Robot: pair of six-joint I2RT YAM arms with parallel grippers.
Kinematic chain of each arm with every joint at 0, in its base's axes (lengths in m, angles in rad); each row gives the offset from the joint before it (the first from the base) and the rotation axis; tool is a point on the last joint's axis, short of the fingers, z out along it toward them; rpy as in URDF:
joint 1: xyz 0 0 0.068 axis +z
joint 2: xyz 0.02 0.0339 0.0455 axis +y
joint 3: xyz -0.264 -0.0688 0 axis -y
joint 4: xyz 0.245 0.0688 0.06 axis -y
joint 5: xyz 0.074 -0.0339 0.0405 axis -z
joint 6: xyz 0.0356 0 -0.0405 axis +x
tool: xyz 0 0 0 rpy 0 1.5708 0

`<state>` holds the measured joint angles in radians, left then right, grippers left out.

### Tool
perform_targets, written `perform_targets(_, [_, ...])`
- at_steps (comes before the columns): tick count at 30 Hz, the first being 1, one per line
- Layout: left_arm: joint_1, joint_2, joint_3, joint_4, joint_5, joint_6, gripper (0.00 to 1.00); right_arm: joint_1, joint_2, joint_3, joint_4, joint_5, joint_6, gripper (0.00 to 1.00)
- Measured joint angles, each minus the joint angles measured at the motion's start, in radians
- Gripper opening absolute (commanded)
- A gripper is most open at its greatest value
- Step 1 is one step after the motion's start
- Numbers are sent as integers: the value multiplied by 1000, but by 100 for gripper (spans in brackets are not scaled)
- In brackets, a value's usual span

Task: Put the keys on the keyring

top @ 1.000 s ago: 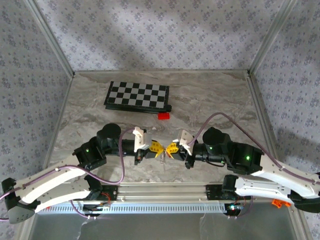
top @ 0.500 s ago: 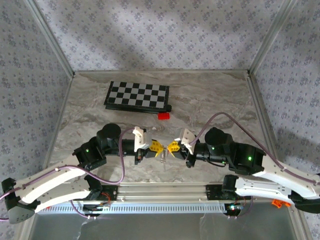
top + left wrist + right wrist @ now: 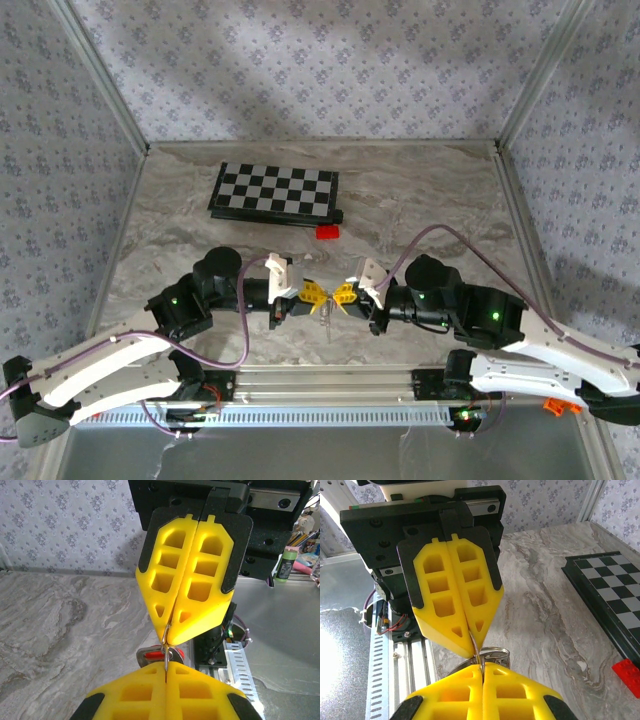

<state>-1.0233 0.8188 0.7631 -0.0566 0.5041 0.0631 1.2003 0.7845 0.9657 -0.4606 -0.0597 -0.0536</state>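
Silvery keyring pinched between both end effectors.

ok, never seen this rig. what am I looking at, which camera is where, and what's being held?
Two robot arms bolted at a table's near edge, each ending in a yellow two-finger gripper. The overhead picture looks down from behind them: the left gripper and the right gripper meet tip to tip. The other two come from a camera on each wrist: its own gripper at the bottom, the other arm's above. On the marbled table lie a chessboard and a red block. Both grippers are shut, pinching the keyring, a thin metal loop, between them. A small red tag, likely the key, shows just behind it.
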Motion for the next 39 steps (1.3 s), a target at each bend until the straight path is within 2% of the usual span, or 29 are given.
perform_targets(39, [0,0,0,0,-4,0,0,0,-19,-19,9,0,0,0])
